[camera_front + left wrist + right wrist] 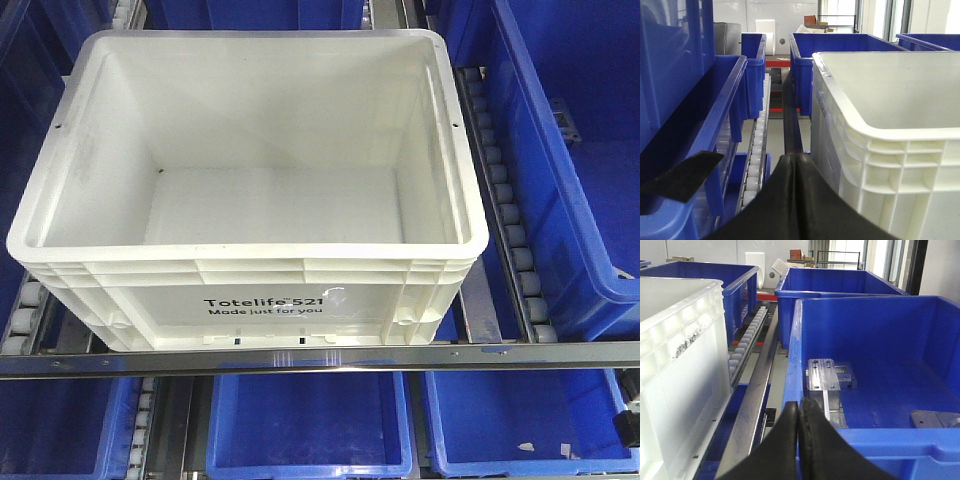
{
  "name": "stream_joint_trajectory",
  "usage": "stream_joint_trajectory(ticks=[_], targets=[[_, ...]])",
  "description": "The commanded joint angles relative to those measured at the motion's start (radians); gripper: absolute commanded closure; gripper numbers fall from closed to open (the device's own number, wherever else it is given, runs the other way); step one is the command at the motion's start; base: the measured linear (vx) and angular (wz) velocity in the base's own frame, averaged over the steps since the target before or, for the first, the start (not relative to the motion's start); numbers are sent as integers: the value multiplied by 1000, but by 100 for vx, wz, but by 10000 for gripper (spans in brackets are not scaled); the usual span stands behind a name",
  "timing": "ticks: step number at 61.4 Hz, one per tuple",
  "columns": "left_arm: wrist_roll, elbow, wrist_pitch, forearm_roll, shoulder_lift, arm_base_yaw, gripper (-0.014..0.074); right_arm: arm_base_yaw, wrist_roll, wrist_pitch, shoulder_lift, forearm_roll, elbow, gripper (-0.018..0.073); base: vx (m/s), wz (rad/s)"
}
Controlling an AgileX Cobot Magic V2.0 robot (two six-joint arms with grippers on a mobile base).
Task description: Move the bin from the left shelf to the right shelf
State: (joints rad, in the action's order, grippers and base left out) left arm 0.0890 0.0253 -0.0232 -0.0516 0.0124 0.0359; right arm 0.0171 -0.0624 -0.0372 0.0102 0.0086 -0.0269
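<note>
Bright, even light from above; the white bin [250, 150] nearly washes out, its shadows faint. Daylight glares through far windows [880, 17] in both wrist views. Each nearest gripper [796, 200] blurs.

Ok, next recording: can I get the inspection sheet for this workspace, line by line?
Surface: metal shelf rail with white roller tracks.
Job's things: large white rectangular plastic tote printed "Totelife 521", upright on the rollers, empty.
Clutter: machined metal blocks inside the blue plastic bin to the tote's right.
Grippers: left gripper shut beside the tote's left wall; right gripper shut at the blue bin's rim; neither holds anything.
Cables: nothing seen.
Surroundings: more blue bins on the shelf below and behind.
</note>
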Motion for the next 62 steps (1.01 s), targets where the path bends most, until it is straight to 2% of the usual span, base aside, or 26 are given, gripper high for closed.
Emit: stream_joint_trajectory(ticks=[1, 15, 62], targets=[[2, -17, 77, 8, 12, -2, 605, 1, -3, 84, 13, 1, -20, 567, 0, 0], [2, -17, 77, 8, 12, -2, 605, 1, 41, 84, 13, -2, -20, 567, 0, 0], [2, -17, 77, 8, 12, -2, 604, 1, 41, 69, 12, -2, -20, 567, 0, 0]])
